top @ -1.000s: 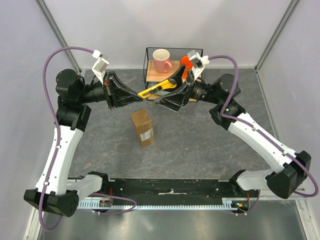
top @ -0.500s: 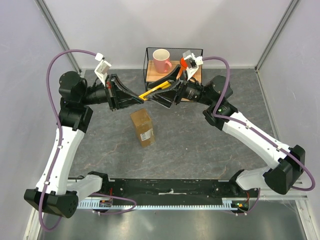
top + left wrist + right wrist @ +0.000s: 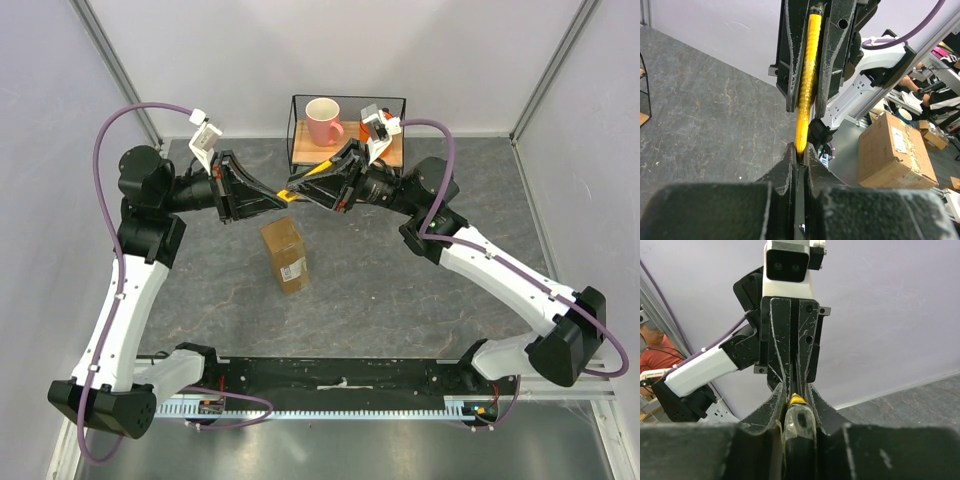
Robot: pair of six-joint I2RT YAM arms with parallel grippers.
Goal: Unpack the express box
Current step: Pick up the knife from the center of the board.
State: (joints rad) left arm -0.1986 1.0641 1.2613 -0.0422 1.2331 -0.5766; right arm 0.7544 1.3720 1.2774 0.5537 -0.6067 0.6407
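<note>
Both arms rise from their bases at the near edge and bend inward over the far half of the table (image 3: 420,290), with their forearms roughly level. The left gripper (image 3: 277,201) points right and the right gripper (image 3: 308,192) points left. They meet nose to nose just in front of the wire basket (image 3: 296,135), which holds a pink mug (image 3: 322,122).

From above, the black fingers cover most of the yellow utility knife (image 3: 292,192) between them (only slivers of yellow show). Whether its blade is out cannot be made out. The right wrist view shows just a yellow tip wedged low between that gripper's own fingers.

The left gripper's jaws are pinched together on one end of the knife. The right gripper's fingers (image 3: 832,55) lie against both flanks of the knife's body, clamping it as far as the left wrist view shows.

The express box (image 3: 284,254) lies flat near the table's centre, just nearer than the grippers. Its label faces the near edge, and neither gripper touches it.
</note>
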